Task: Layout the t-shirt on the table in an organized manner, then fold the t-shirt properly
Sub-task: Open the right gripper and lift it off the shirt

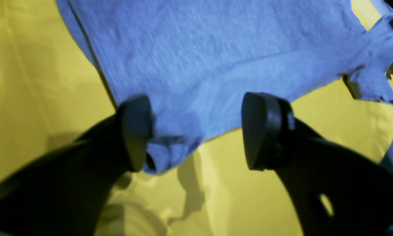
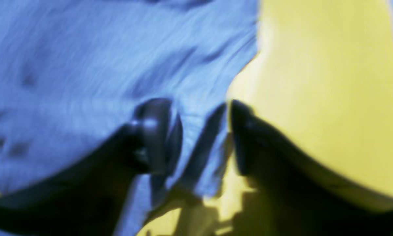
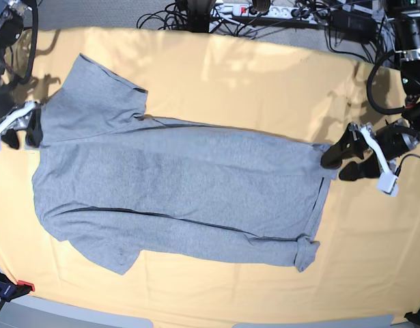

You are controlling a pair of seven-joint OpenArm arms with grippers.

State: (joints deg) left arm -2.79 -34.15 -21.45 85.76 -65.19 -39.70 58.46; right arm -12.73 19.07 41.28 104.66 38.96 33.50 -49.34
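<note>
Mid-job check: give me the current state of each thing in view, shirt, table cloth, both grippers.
t-shirt: spread flat across the table, plain grey side up, one sleeve angled outward, hem corner curled.
table: covered by yellow-orange cloth, faintly creased.
left gripper: open, jaws apart at the shirt's edge, not clamping it.
right gripper: open, jaws astride the shirt's edge; view blurred.

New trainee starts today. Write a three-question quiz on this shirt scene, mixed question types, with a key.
1. True or false: the t-shirt lies spread across the table with no black lettering showing.
2. Which describes the left pincer?
A. open, at the shirt's edge
B. shut on a sleeve
C. lifted clear above the table
3. Fill in: the right pincer sits at the shirt's ____ end in the base view.

Key: 1 true; 2 A; 3 left.
</note>
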